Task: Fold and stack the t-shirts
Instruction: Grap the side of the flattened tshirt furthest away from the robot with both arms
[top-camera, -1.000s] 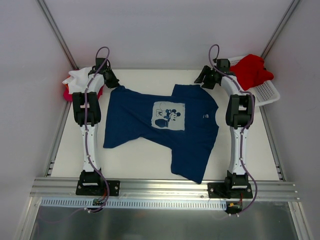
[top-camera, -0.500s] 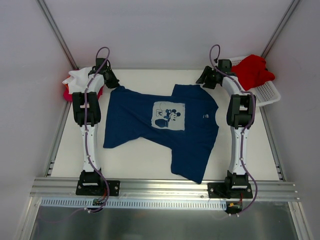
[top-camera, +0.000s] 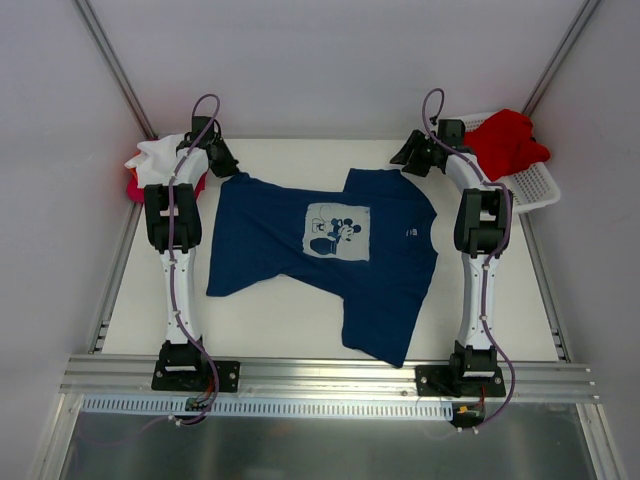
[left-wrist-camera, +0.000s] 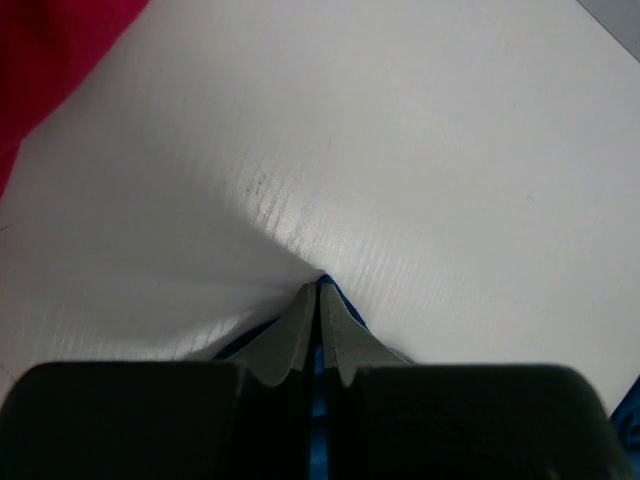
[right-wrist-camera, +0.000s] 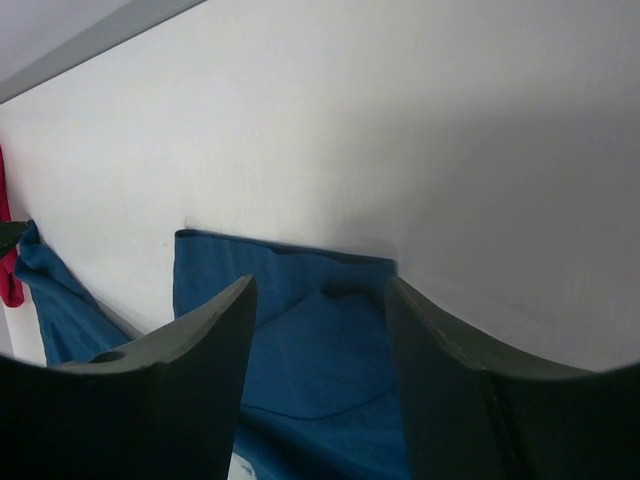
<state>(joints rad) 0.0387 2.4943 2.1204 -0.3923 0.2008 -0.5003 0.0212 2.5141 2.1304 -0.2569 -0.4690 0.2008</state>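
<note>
The navy t-shirt (top-camera: 330, 250) with a white chest print lies spread on the table, twisted, hem toward the left. My left gripper (top-camera: 222, 165) is shut on its far-left corner; a strip of blue cloth (left-wrist-camera: 321, 400) shows between the closed fingertips. My right gripper (top-camera: 406, 160) is open, just above the shirt's far-right corner, with blue cloth (right-wrist-camera: 310, 330) between the spread fingers (right-wrist-camera: 210, 330). A white t-shirt (top-camera: 158, 155) and a red one (top-camera: 133, 186) lie piled at the far left. Another red t-shirt (top-camera: 505, 140) lies in the basket.
A white lattice basket (top-camera: 530, 185) stands at the far right corner, partly past the table edge. The white table (top-camera: 280, 315) ends at a metal rail (top-camera: 330, 375) near the arm bases. Grey walls close in on three sides.
The right gripper has shifted slightly toward the far edge above the shirt corner. The left arm and the shirt have not moved.
</note>
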